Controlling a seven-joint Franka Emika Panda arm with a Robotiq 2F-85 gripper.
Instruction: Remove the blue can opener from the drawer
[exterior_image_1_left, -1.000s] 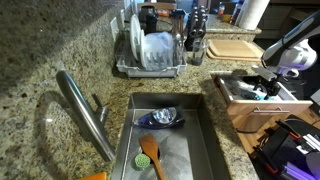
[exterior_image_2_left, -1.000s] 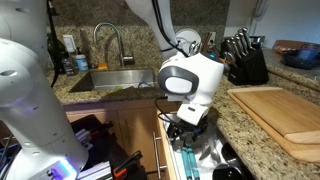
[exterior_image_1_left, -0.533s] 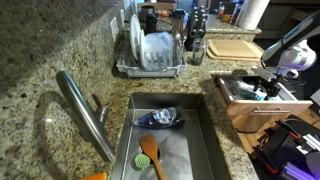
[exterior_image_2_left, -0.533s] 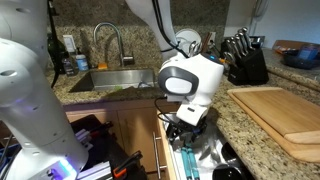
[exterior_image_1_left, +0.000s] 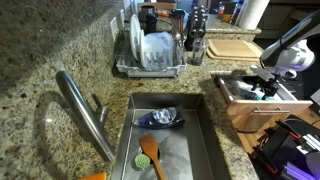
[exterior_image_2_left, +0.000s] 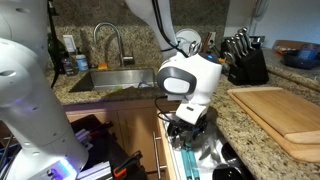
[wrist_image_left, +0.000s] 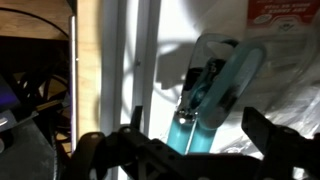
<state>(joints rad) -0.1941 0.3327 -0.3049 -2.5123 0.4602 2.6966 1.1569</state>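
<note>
The blue can opener (wrist_image_left: 205, 92) lies in the drawer (wrist_image_left: 110, 70) on its white inside; its teal handles run toward the camera between my fingers. My gripper (wrist_image_left: 196, 130) is open, one dark finger on each side of the handles, not closed on them. In an exterior view my gripper (exterior_image_2_left: 186, 128) hangs low over the open drawer (exterior_image_2_left: 165, 150), with a teal strip of the can opener (exterior_image_2_left: 189, 160) just below it. In an exterior view the gripper (exterior_image_1_left: 263, 85) is over the drawer (exterior_image_1_left: 240, 100) beside the counter.
A steel sink (exterior_image_1_left: 165, 140) holds a dark blue dish (exterior_image_1_left: 160, 118) and a wooden spoon (exterior_image_1_left: 151, 153). A dish rack (exterior_image_1_left: 150, 50), a knife block (exterior_image_2_left: 244, 60) and a cutting board (exterior_image_2_left: 285, 115) stand on the granite counter. Black utensils (exterior_image_2_left: 228, 165) lie in the drawer.
</note>
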